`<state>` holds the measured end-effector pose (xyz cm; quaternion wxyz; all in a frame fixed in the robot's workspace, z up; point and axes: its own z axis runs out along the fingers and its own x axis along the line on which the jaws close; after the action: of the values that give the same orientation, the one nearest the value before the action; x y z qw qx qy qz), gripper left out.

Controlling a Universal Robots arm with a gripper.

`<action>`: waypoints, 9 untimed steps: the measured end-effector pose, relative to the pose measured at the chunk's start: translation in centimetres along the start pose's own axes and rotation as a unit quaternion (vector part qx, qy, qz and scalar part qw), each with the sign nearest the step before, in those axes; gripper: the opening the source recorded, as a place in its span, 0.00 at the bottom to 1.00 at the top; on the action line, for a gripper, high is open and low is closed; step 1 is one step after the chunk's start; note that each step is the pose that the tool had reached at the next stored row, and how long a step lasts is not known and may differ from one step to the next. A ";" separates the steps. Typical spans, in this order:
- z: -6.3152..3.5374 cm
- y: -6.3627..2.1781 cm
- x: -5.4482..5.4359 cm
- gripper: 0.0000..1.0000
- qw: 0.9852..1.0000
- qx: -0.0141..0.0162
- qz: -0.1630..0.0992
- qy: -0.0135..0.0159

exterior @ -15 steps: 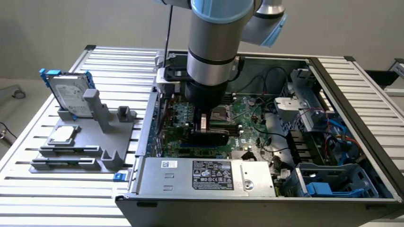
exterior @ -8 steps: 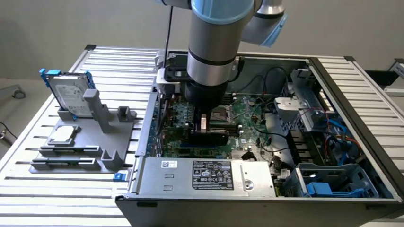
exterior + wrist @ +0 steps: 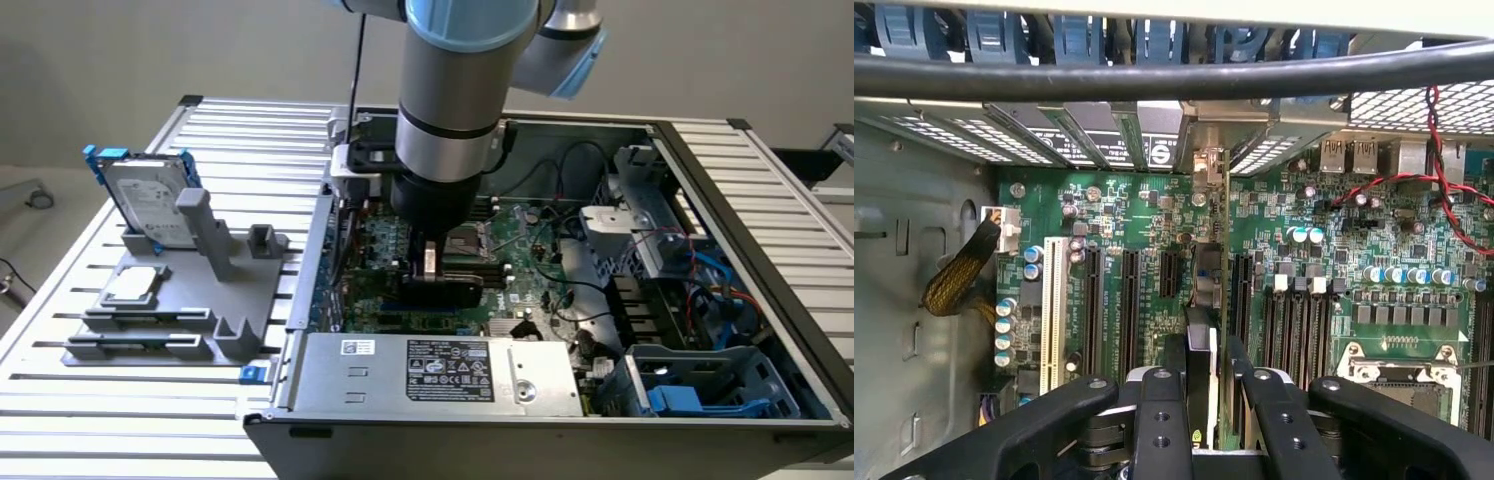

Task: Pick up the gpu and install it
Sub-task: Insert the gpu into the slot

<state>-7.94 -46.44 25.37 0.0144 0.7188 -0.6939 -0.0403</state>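
The gpu hangs low inside the open computer case, its black cover facing the camera in the exterior view. My gripper reaches straight down from above and is shut on it. In the wrist view the gpu runs edge-on between my fingers, standing upright over the black expansion slots of the green motherboard. Its silver end bracket sits at the case's rear slot openings. The card's lower edge is hidden, so I cannot tell whether it sits in a slot.
A grey fixture outside the case, at the exterior view's left, holds a silver hard drive in a blue frame and a processor chip. The power supply sits at the front of the case. Red and black wires cross the motherboard.
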 end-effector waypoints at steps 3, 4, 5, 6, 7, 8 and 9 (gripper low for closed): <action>0.04 -0.01 0.0 0.27 1.000 0.000 0.000 -0.001; 0.05 -0.02 0.0 0.27 1.000 0.000 0.000 -0.001; 0.02 -0.02 0.0 0.33 1.000 0.000 0.000 0.000; -0.09 -0.02 0.0 0.33 1.000 0.000 0.000 0.000; -0.18 -0.01 0.0 0.41 1.000 0.000 0.000 0.000; -0.37 0.00 0.0 0.41 1.000 -0.001 0.000 0.000; -0.61 0.02 0.0 0.41 1.000 -0.001 0.000 0.000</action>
<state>-7.91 -46.44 25.98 0.0149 0.7187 -0.6939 -0.0410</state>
